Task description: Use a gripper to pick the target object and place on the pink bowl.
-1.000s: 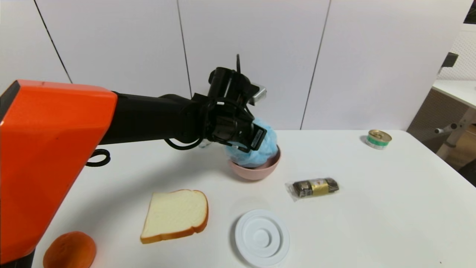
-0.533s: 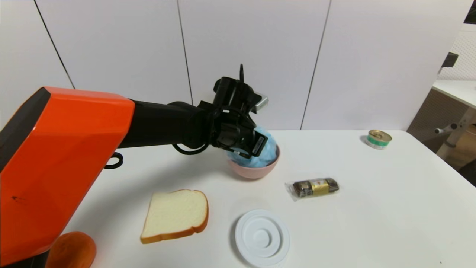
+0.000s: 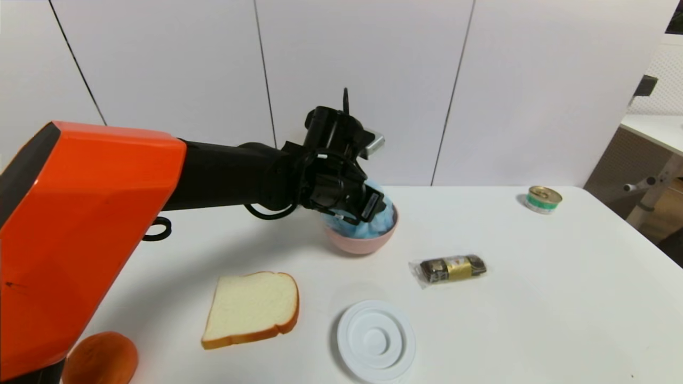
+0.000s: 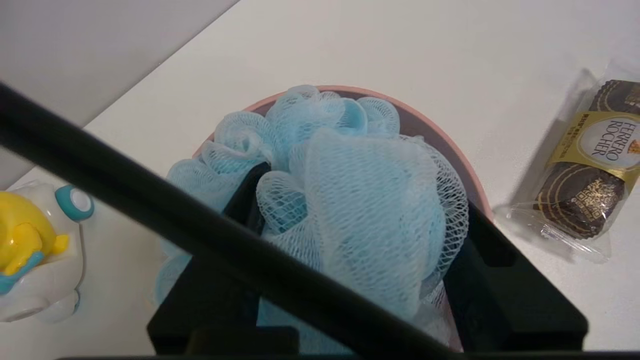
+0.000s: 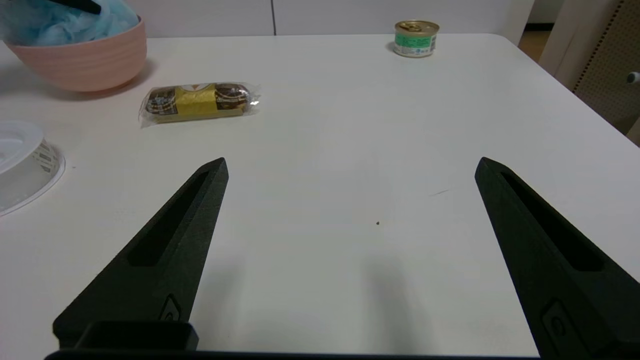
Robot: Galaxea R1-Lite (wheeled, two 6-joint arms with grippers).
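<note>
Releasing ruffled blue mesh pouf (image 4: 360,200), left gripper (image 4: 350,240) sits inside smooth pink bowl (image 3: 363,242).

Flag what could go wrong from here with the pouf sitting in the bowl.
1. Mesh snag: the left pincer has its fingers buried in the blue pouf; lifting away could drag it back out of the pink bowl.
2. Overhang: the pouf bulges past the rim on one side and may spring out once released.
3. Tipping: a snagged retreat could also shove the light bowl toward the chocolate pack.

The right pincer is idle, open above bare table.
</note>
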